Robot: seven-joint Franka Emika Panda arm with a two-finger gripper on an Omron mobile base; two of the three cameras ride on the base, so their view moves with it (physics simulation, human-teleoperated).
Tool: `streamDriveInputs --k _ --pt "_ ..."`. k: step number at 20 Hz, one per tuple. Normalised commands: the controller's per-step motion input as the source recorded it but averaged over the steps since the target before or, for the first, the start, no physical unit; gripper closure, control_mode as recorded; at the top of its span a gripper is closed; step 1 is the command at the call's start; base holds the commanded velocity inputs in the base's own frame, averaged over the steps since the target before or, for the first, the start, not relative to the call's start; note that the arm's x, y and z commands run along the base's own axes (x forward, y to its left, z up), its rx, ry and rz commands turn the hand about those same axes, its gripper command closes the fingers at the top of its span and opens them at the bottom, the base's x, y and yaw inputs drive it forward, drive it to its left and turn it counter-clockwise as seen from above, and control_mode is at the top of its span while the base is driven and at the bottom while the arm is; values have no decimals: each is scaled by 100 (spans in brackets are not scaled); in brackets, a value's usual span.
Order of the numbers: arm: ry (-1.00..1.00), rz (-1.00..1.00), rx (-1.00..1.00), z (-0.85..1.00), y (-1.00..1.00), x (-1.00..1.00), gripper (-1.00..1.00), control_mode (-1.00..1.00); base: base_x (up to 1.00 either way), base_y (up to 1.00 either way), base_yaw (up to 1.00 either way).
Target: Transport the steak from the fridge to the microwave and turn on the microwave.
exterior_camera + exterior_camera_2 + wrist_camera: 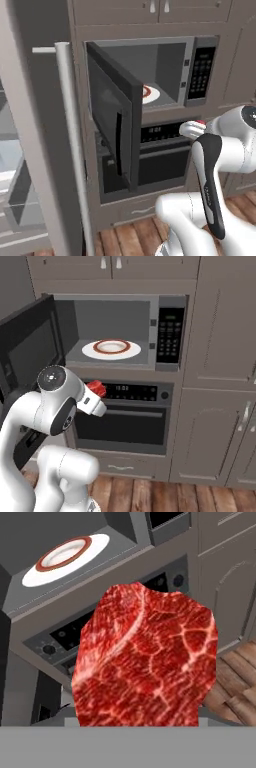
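At the left of the left base view, the fridge shows as a grey door edge with a pale vertical handle; its interior is cut off. The microwave stands with its door swung fully open, and a white red-rimmed plate rests on its floor. Below it sits the oven. The steak hangs in front of the hand camera, level with the oven's control panel and below the microwave opening; in the right base view it appears as a small red lump at the arm's tip. It is judged light, soft, limp and slightly slippery, so grasp across its thick middle, not a thin edge. The gripper is judged closed on the steak, jaws set wide, though the meat hides the fingertips and contact points.
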Motion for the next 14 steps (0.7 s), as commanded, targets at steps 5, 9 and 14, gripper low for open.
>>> streamDriveInputs --k 5,9,14 --pt "0 0 0 0 0 0 100 100 22 -55 19" --pt "0 0 0 0 0 0 100 100 39 -28 18" --pt "0 0 0 0 0 0 100 100 49 -12 16"
